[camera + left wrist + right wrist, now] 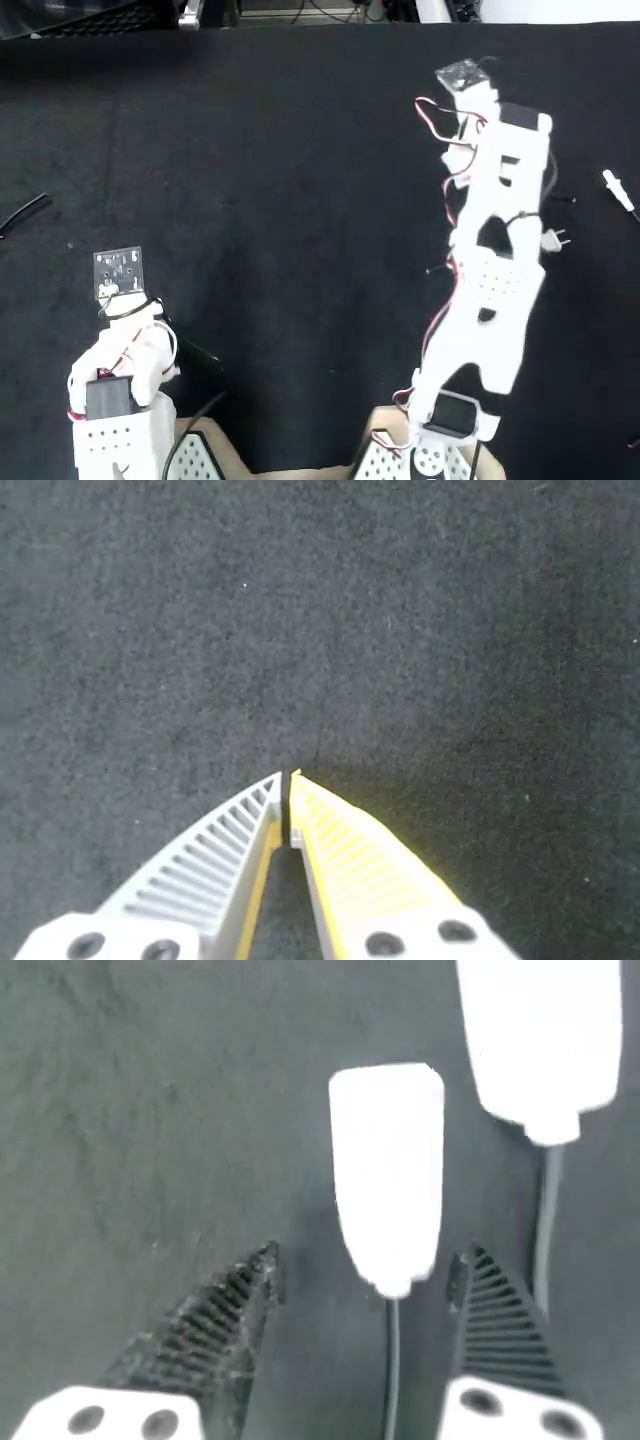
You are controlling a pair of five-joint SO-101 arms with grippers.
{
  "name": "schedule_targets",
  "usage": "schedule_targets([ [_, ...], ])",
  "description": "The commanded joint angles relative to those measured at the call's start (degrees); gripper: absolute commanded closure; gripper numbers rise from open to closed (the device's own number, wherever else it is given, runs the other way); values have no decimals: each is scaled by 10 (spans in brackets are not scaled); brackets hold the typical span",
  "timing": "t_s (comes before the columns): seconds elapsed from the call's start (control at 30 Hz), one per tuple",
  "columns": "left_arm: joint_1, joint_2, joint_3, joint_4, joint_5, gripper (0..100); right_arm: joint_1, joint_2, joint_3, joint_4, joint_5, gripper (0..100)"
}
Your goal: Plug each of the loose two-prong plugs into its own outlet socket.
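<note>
Right gripper (369,1257) fingers apart – corded end of white oblong plastic plug body (388,1160) lies between the tips, on black cloth table (150,1110). Second white plug body (545,1030) just beside it. Left gripper (288,778) pinched together over the cloth.

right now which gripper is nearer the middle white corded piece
Right. The right gripper is open astride the white corded piece at its cable end; the left gripper is shut over bare cloth.

High view: fixed camera looking down over the black counter (300,180) from well off. Wrist views: each camera sits close above that same counter, facing out between its own jaws.
</note>
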Motion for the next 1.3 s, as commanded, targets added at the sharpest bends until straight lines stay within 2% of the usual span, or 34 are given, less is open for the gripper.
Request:
schedule_targets([
  [0.0,0,-5,10,4,-3,970,-20,64,-161,38,14,726],
  [0.37,0,-5,10,4,-3,970,-43,252,-459,144,24,727],
  [0.5,0,-5,10,4,-3,970,-40,248,-454,155,23,763],
  [0.67,0,-5,10,4,-3,970,-29,229,-457,156,23,991],
  [0.73,0,-5,10,4,-3,970,-25,217,-457,172,23,963],
  [0.97,0,-5,10,4,-3,970,-41,135,-451,235,22,987],
  [1.27,0,-5,10,4,-3,970,-84,43,-419,236,-90,987],
])
